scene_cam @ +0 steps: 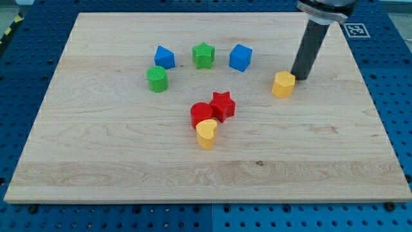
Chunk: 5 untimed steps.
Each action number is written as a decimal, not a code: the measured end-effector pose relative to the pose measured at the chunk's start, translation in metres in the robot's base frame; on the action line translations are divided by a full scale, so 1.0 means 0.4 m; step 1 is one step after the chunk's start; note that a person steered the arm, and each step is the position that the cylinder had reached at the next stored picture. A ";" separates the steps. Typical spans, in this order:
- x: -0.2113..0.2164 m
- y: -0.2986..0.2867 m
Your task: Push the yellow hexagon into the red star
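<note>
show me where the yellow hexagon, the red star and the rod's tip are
yellow hexagon [282, 84], camera view, on its top face
red star [222, 103], camera view, on its top face
my tip [299, 78], camera view, at the rod's lower end

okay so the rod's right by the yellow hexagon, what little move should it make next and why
Probably a short push toward the view's lower left. My tip sits just at the upper right of the yellow hexagon, and the red star lies to the lower left, so the hexagon is roughly between them.
</note>
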<state>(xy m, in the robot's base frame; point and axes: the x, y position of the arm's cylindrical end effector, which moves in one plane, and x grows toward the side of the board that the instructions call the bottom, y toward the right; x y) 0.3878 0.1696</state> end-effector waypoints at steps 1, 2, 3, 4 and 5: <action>0.001 -0.002; 0.028 -0.005; 0.077 -0.011; 0.104 -0.041; 0.102 -0.083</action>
<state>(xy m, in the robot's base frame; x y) 0.4285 0.1364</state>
